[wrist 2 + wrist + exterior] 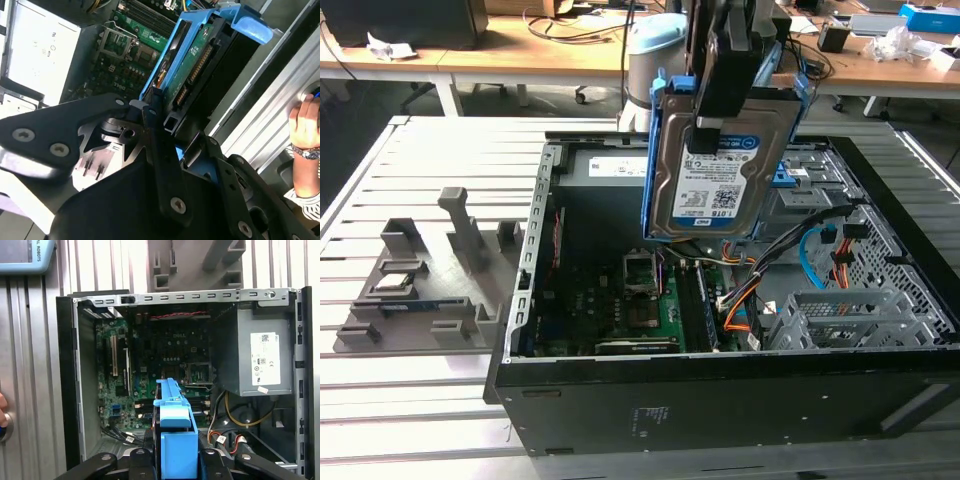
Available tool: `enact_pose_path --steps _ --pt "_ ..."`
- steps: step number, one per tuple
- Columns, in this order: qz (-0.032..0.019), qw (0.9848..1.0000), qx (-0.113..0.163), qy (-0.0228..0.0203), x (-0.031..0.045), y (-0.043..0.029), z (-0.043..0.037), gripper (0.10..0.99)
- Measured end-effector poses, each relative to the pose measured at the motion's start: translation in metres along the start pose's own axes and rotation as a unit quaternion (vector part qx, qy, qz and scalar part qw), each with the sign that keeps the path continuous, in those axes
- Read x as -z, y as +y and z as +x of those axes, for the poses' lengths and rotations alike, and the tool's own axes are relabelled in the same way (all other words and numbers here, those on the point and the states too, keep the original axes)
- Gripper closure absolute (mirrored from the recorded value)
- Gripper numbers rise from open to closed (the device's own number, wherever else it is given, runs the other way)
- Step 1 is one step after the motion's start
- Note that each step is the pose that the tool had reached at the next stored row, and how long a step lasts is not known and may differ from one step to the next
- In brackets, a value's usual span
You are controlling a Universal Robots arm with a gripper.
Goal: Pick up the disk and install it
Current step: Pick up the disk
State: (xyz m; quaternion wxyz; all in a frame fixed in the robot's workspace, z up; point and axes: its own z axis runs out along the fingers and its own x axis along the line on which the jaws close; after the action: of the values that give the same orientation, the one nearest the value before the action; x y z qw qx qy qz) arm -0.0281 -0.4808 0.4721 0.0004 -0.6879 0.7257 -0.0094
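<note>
My gripper (712, 135) is shut on the disk (672, 160), a silver hard drive with a white-and-blue label and blue rails on its edges. The disk hangs tilted in the air above the open computer case (720, 400), over the motherboard (640, 300). In the second wrist view the disk (192, 60) appears edge-on, green board side showing, with a black finger (155, 112) pressed on its blue rail. In the first wrist view the blue rail of the disk (172, 430) sticks out between the gripper's black arms, pointing at the case interior.
A grey drive cage (840, 320) and orange and blue cables (820, 250) fill the case's right on the exterior view. The power supply (262, 360) sits against one wall. A grey fixture (430, 280) stands outside on the exterior view's left. A person's hand (305, 125) rests near the case.
</note>
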Motion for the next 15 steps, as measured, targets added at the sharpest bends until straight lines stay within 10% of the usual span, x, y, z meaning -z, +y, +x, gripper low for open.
enact_pose_path --steps 15 --pt "0.0000 1.0000 0.000 0.0000 -0.0023 -0.0021 0.0389 0.722"
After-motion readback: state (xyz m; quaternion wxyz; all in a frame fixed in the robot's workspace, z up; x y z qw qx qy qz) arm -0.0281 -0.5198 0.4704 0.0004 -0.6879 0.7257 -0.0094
